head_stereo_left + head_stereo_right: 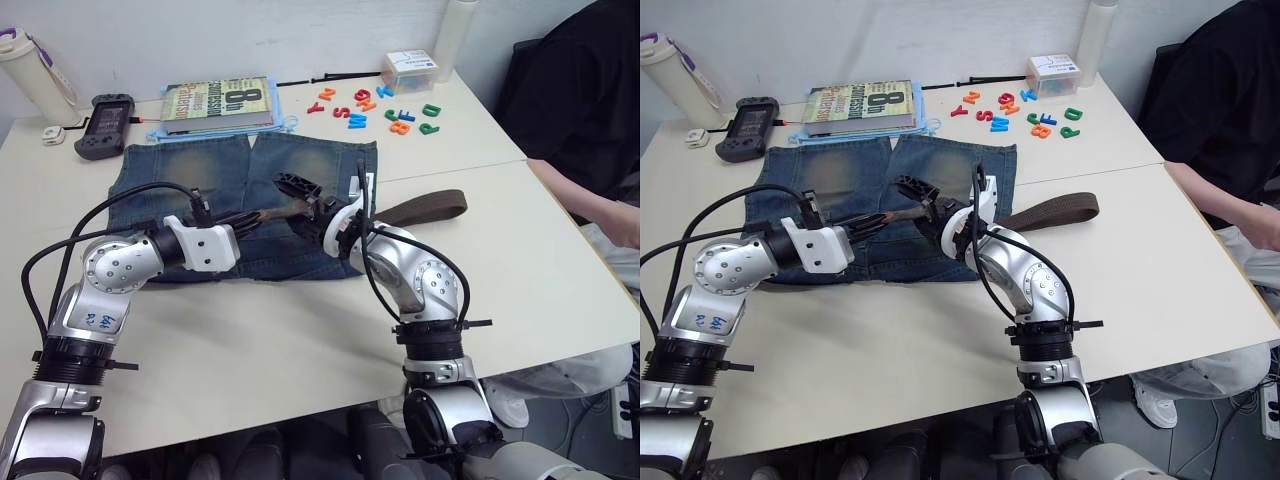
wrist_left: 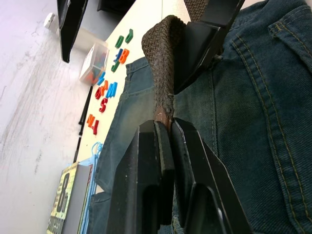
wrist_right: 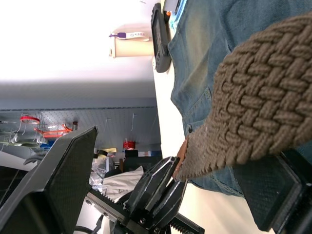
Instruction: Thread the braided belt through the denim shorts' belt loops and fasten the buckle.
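Observation:
The denim shorts (image 1: 215,185) lie flat in the middle of the table, legs pointing away from me. The braided belt (image 1: 428,207) runs from the table at the right up over the shorts. My left gripper (image 1: 260,217) is shut on its tan-tipped end (image 2: 163,116), well above the denim. My right gripper (image 1: 312,200) stands open beside it. The strap (image 3: 263,102) drapes over one of its fingers (image 2: 202,46), while the other finger (image 3: 68,175) stands well apart. My arms hide the waistband, so the belt loops are hidden. The buckle is out of view.
A book (image 1: 215,105), a black handheld controller (image 1: 103,125) and a bottle (image 1: 35,75) stand behind the shorts. Coloured plastic letters (image 1: 375,105) and a small clear box (image 1: 410,70) lie at the back right. A person (image 1: 590,130) sits at the table's right edge.

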Controlling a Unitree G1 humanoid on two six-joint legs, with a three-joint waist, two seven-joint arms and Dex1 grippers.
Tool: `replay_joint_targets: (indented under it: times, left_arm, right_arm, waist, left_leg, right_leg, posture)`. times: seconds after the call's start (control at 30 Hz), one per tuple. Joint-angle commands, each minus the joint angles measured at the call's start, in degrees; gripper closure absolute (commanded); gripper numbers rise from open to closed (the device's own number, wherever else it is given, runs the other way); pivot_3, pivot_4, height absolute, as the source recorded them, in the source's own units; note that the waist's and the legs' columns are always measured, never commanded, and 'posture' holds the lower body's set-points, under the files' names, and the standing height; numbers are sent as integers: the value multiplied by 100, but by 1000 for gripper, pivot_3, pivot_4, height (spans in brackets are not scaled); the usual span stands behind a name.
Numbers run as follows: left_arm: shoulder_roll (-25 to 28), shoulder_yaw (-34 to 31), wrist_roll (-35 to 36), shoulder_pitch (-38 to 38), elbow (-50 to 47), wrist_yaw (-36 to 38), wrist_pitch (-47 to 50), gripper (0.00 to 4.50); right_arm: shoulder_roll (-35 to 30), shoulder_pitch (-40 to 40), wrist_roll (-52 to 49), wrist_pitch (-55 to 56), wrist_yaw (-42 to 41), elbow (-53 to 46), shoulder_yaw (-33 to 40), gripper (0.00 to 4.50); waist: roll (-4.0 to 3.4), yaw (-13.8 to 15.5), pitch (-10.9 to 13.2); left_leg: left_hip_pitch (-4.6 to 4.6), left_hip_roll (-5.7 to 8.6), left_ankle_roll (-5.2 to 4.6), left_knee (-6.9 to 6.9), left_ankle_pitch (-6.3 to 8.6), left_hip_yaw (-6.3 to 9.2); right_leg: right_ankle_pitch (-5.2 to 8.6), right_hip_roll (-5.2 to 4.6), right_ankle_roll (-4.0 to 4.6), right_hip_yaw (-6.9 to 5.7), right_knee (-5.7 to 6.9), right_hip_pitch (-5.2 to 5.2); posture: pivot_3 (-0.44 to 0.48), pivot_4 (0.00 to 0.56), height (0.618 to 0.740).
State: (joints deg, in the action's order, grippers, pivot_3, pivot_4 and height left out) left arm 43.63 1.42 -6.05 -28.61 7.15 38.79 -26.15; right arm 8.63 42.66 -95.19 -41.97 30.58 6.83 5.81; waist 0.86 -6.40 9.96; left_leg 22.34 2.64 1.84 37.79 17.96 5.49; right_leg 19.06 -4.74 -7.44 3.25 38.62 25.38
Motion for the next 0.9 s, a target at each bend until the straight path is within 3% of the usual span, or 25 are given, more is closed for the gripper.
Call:
replay_joint_targets:
  times: [0.03,0.1,0.3,0.33,0.57,0.73,0.77,0.8,0.9]
  left_arm:
    - [53,-121,104,-34,-160,-7,-14,4500]
    - [57,-121,101,-40,-142,4,-22,4500]
    - [77,-143,103,-5,-148,22,-41,4500]
    - [81,-148,102,5,-149,22,-43,4500]
    - [41,-160,146,36,-189,9,0,4500]
    - [-40,-146,155,111,-337,-22,257,2598]
    - [-36,-152,159,132,-366,-15,290,2046]
    - [9,-173,242,205,-402,72,301,1775]
    - [214,-402,541,525,-301,290,262,1775]
  right_arm:
    - [508,-135,20,63,-70,-290,-108,559]
    - [455,-197,63,93,-82,-311,-128,1264]
    - [354,-281,201,180,-138,-360,-52,4264]
    - [335,-287,223,188,-130,-362,-35,4443]
    - [286,-298,355,238,-149,-394,15,4443]
    - [265,-286,418,307,-154,-492,69,4500]
    - [231,-281,450,326,-154,-512,98,4500]
    - [190,-273,496,344,-156,-529,128,4500]
    - [55,-249,631,373,-169,-581,218,4500]
  waist:
    - [0,0,0]
    - [0,5,0]
    - [0,0,0]
    - [0,0,0]
    - [0,3,0]
    - [0,6,0]
    - [0,3,0]
    - [0,1,0]
    - [-1,-10,-1]
  left_leg:
    - [0,0,0,0,0,0]
    - [0,0,0,0,0,0]
    - [0,0,0,0,0,0]
    - [0,0,0,0,0,0]
    - [0,0,0,0,0,0]
    - [0,0,0,0,0,0]
    - [0,0,0,1,0,0]
    - [0,0,0,1,0,0]
    - [0,-1,0,0,0,0]
  right_leg:
    - [0,0,0,0,0,0]
    - [0,0,0,0,0,0]
    - [0,-1,0,0,0,0]
    - [0,-1,0,1,0,0]
    - [0,0,0,0,0,0]
    - [0,0,0,0,0,0]
    - [0,0,0,0,0,0]
    - [0,0,0,0,0,0]
    - [0,-1,0,2,0,0]
  posture:
    - [0,150,740]
    - [0,150,740]
    - [0,150,740]
    - [0,150,740]
    - [0,150,740]
    - [0,150,740]
    - [0,150,740]
    - [0,150,740]
    - [0,150,740]
